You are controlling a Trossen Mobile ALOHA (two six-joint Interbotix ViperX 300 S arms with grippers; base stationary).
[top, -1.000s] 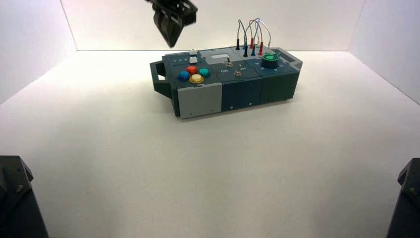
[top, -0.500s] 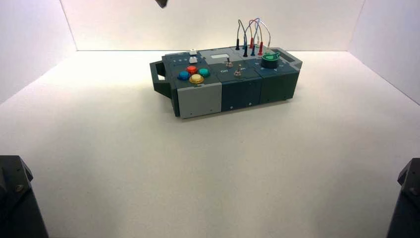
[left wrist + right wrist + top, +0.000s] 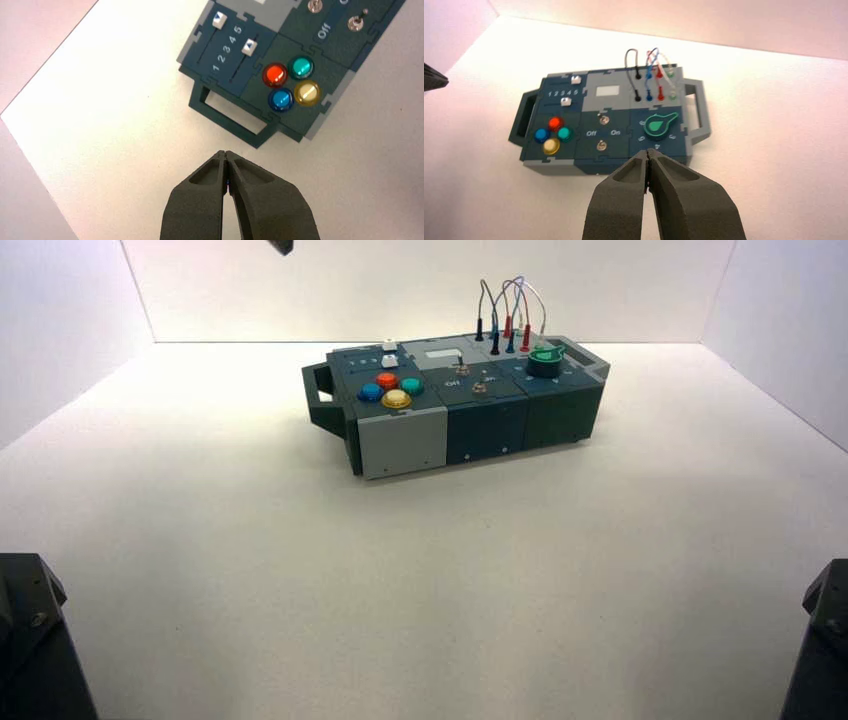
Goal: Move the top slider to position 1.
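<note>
Top slider (image 3: 219,20) sits past 5, approx; light stiff knob, push its side toward 7 o'clock. Left gripper (image 3: 226,172) & right gripper (image 3: 647,170): jaws closed, empty.

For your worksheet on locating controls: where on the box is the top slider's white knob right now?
In the left wrist view, the top slider sits at the 5 end of its track, on the box's handle-end module, beyond the other slider and the four coloured buttons.

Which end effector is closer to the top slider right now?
Left. The left end effector hangs off the handle end near the top slider; the right end effector sits farther back, facing the box's front.
</note>
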